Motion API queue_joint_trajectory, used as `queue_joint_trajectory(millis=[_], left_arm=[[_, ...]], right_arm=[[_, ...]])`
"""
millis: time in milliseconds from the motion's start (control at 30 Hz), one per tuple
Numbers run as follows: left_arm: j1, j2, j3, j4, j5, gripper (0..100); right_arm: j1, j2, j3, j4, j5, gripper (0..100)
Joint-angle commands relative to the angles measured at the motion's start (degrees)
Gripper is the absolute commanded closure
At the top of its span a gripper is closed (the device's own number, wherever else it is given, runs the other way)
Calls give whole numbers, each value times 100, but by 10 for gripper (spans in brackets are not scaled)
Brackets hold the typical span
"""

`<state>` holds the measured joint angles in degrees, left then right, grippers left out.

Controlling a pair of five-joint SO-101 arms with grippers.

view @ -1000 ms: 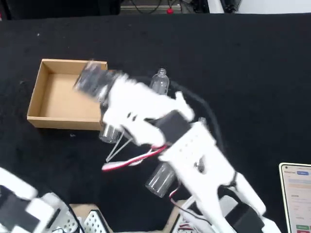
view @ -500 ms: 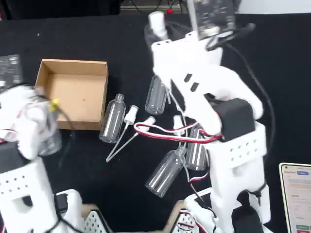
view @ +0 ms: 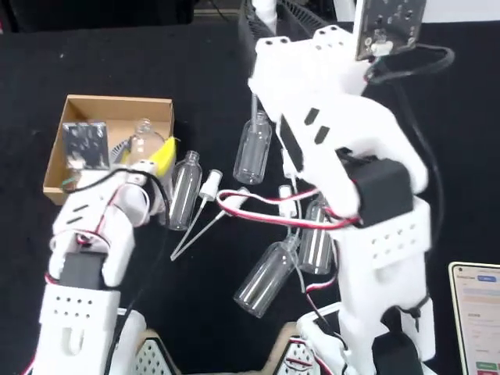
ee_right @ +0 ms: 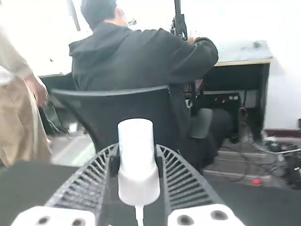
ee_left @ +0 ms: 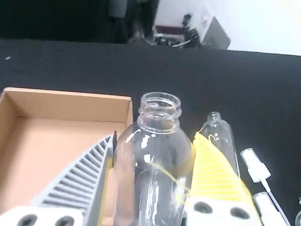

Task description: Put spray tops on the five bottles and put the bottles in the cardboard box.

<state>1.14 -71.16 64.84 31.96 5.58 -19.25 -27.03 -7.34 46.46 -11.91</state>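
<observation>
well, nearest the arm bases, the nearest bottle (view: 264, 279) lies uncapped on its side on the black table (view: 437, 117). a second bottle (view: 316, 238) lies just beside it, partly hidden by the right arm. a little farther out, loose spray tops (view: 209, 185) lie on the cloth with their thin tubes trailing. a third bottle (view: 185, 190) lies just beside them, its open neck pointing away from the arms.

next to that, the left gripper (ee_left: 154, 139) has its grey and yellow fingers clamped around the held bottle (ee_left: 153, 155). this bottle is clear, upright and has no top on its mouth. it sits at the wall of the cardboard box (view: 117, 105) that faces the loose bottles, though i cannot tell whether it is over the inside.

beyond, the far bottle (view: 253, 148) lies alone near the right arm.

farthest off, the right gripper (ee_right: 136, 157) is raised at the table's far edge. its ribbed fingers pinch a white spray top (ee_right: 135, 141), whose tube hangs down.
</observation>
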Motion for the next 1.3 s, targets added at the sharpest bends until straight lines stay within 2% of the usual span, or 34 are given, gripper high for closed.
queue_joint_trajectory(millis=[0, 133, 467, 667, 800, 900, 1067, 1267], left_arm=[[242, -554, 646, -774, 141, 841], [488, -949, 1138, -1055, 343, 841], [1367, -1837, 2501, -2040, 387, 841], [1376, -2620, 2923, -2040, 378, 841], [1393, -3147, 3257, -2040, 378, 841], [1376, -3341, 3248, -1837, 378, 841], [1376, -3314, 3248, -1749, 378, 841], [1429, -3156, 3248, -1415, 404, 838]], right_arm=[[97, -268, 259, -580, -589, 987], [97, -259, 558, -800, -1108, 987], [26, -637, 1033, -747, -1714, 987], [-273, -822, 1719, -1547, -1644, 987], [-580, -875, 2510, -2576, -1064, 987], [-659, -875, 2835, -3033, -958, 987], [-659, -971, 2888, -3086, -976, 987], [-659, -1982, 3064, -2866, -958, 987]])
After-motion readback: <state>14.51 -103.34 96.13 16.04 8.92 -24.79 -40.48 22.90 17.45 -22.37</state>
